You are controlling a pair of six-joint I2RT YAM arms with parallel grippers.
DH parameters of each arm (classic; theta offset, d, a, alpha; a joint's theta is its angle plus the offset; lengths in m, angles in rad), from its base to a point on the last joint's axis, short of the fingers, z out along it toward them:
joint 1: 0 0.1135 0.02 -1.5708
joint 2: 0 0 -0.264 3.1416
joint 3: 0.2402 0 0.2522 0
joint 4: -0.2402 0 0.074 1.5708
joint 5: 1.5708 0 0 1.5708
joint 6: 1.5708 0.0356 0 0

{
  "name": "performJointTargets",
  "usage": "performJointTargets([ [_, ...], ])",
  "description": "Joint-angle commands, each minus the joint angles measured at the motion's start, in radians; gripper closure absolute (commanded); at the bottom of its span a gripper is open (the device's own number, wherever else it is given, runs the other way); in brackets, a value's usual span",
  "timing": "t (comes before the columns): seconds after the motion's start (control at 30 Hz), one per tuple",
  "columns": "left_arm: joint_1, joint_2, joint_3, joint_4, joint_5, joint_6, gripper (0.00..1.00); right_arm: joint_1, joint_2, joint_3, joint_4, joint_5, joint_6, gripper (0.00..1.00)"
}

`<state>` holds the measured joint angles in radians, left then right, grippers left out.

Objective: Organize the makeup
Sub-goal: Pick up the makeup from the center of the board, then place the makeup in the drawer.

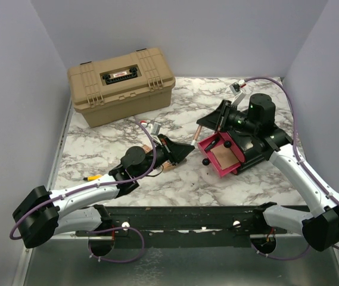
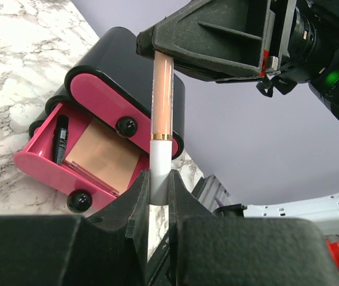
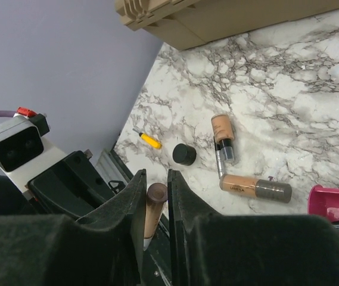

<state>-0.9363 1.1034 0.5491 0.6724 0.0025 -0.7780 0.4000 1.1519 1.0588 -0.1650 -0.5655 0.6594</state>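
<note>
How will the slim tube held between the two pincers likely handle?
The tube is probably stiff: it spans straight from left pincer to right pincer. Its glossy round body may slip or twist in a loose grip, and would likely roll if dropped on the marble table.

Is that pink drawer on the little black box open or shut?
Open. The lower pink drawer is pulled out, showing a flat copper-pink compact and a slim black tube inside.
</note>
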Motion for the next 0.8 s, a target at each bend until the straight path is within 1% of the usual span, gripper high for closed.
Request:
performJointTargets([
  [0.0,-0.001,-0.009,0.002,0.041,-0.027,-0.006,1.00,0.005,-0.008,0.016,-0.077,0.067,-0.070,0.76],
  [0.1,-0.002,-0.009,0.027,-0.044,-0.024,0.014,1.00,0.005,-0.042,0.012,-0.084,0.106,-0.096,0.60],
  [0.2,-0.001,0.006,0.078,-0.158,-0.022,0.038,1.00,0.005,-0.055,0.021,-0.113,0.148,-0.120,0.58],
  [0.27,-0.001,0.025,0.120,-0.241,-0.020,0.075,1.00,0.005,-0.052,0.036,-0.150,0.199,-0.139,0.53],
  [0.37,-0.001,0.062,0.184,-0.344,-0.037,0.109,1.00,0.005,-0.048,0.058,-0.211,0.333,-0.159,0.50],
  [0.4,-0.002,0.074,0.200,-0.360,-0.028,0.124,1.00,0.005,-0.054,0.059,-0.227,0.391,-0.157,0.47],
  [0.47,-0.001,0.097,0.227,-0.392,-0.006,0.149,1.00,0.005,-0.072,0.057,-0.254,0.498,-0.163,0.39],
  [0.53,-0.001,0.127,0.258,-0.443,0.022,0.174,1.00,0.005,-0.097,0.048,-0.274,0.593,-0.181,0.28],
  [0.63,-0.001,0.161,0.296,-0.508,0.048,0.215,1.00,0.005,-0.128,0.024,-0.297,0.738,-0.196,0.18],
  [0.7,-0.001,0.168,0.312,-0.538,0.040,0.235,1.00,0.005,-0.135,0.020,-0.319,0.810,-0.198,0.16],
  [0.77,-0.001,0.166,0.318,-0.551,0.033,0.255,1.00,0.005,-0.133,0.023,-0.337,0.849,-0.205,0.15],
])
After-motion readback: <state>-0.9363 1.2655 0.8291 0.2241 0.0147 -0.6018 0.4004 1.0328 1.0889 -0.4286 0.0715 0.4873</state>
